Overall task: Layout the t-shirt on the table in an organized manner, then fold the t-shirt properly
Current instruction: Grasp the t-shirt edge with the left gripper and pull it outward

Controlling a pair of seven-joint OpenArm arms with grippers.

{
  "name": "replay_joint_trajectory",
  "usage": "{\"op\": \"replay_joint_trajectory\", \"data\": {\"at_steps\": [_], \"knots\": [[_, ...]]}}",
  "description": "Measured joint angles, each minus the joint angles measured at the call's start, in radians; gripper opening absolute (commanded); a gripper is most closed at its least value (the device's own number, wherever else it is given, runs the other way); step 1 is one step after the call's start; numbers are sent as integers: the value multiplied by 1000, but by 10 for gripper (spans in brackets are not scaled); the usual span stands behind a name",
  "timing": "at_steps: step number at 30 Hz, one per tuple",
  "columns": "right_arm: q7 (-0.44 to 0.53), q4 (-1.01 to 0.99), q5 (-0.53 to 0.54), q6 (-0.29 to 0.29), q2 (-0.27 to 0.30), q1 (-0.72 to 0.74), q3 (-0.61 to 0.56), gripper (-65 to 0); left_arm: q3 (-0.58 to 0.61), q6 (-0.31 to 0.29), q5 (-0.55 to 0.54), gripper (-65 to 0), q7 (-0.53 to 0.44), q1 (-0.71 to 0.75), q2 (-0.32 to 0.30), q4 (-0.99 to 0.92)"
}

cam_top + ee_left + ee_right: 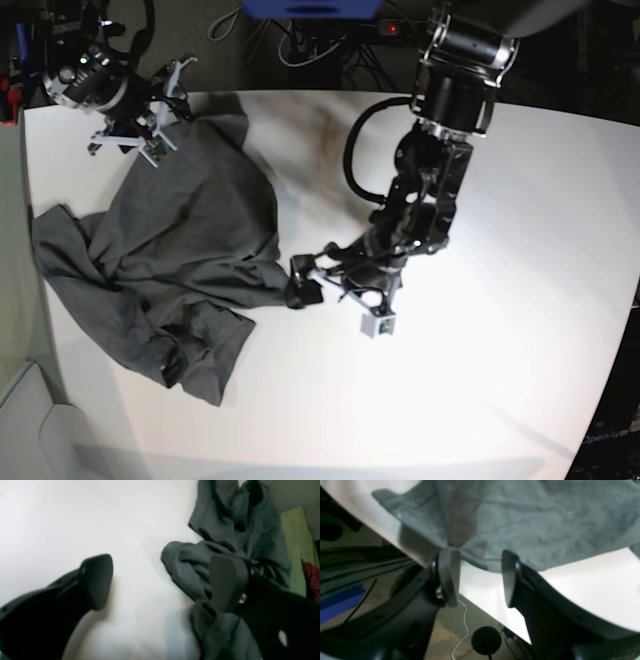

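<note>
The dark grey t-shirt (170, 250) lies crumpled on the left part of the white table (500, 300), with folds and one sleeve tucked. My left gripper (305, 282) stands at the shirt's right edge. In the left wrist view the left gripper (162, 582) is wide open; the t-shirt (237, 525) bunches against one finger (227, 582), and nothing is clamped. My right gripper (178, 108) is at the shirt's far corner near the table's back-left edge. In the right wrist view the right gripper (480, 577) is open, and a gathered point of t-shirt (532, 522) touches the tip of one finger (450, 575).
The table's curved edge (402, 545) runs right beside the right gripper, with floor, a white cable (462, 630) and a black round base (486, 640) below. Cables and a blue object (310, 8) lie beyond the far edge. A red object (311, 580) sits off the table.
</note>
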Motion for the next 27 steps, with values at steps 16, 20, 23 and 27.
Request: {"op": "replay_joint_trajectory", "data": {"at_steps": [16,20,23,27], "knots": [[0,0,0,0,-3,0,0,-369,130,-7,-7,-264,-171,-72,41,-237],[0,0,0,0,-2,3,0,-369,126,-17,-11,-358,-195,-118,64,-332],[0,0,0,0,-3,6,0,-369,132,-4,-8,-391,-269,-144,98,-402],[-1,0,0,0,-3,5,0,-369,131,-12,-11,-485,-279,-152,101,-428]]}}
